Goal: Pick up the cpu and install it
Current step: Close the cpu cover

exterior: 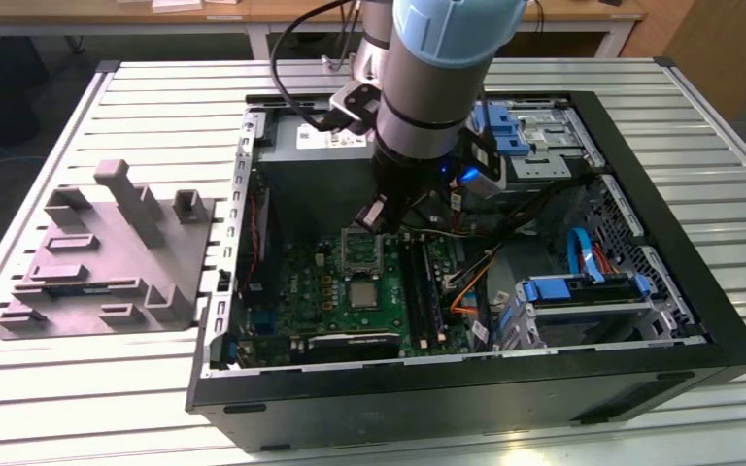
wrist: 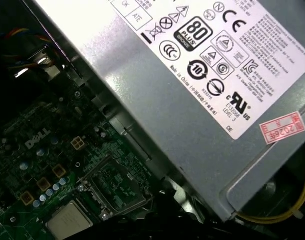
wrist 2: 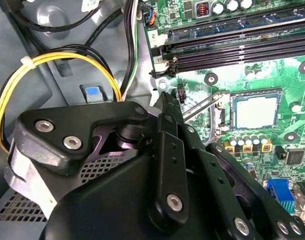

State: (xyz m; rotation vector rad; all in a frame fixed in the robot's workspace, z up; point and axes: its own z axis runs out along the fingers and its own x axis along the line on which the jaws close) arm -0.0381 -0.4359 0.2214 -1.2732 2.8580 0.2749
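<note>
The cpu (exterior: 364,291) is a small silvery square lying flat in its socket on the green board (exterior: 327,311), inside the open computer case. Both wrist views show the cpu (wrist 2: 256,111) (wrist: 67,221) with nothing on top of it. Just beyond it, the socket's metal frame (exterior: 362,250) (wrist: 112,187) is flipped up and its thin lever (wrist 2: 202,107) is raised. My gripper (exterior: 377,216) hangs over that frame, close to the grey power-supply box (wrist: 192,100) and apart from the cpu. Its black linkage (wrist 2: 162,165) is in the foreground of the second wrist view.
A grey fixture block (exterior: 108,257) stands on the slatted table at the exterior view's left. Inside the case are dark memory slots (wrist 2: 242,47), yellow and black cables (wrist 2: 57,62), orange cables (exterior: 470,282) and blue drive brackets (exterior: 581,289). The black case wall (exterior: 477,388) rims the board.
</note>
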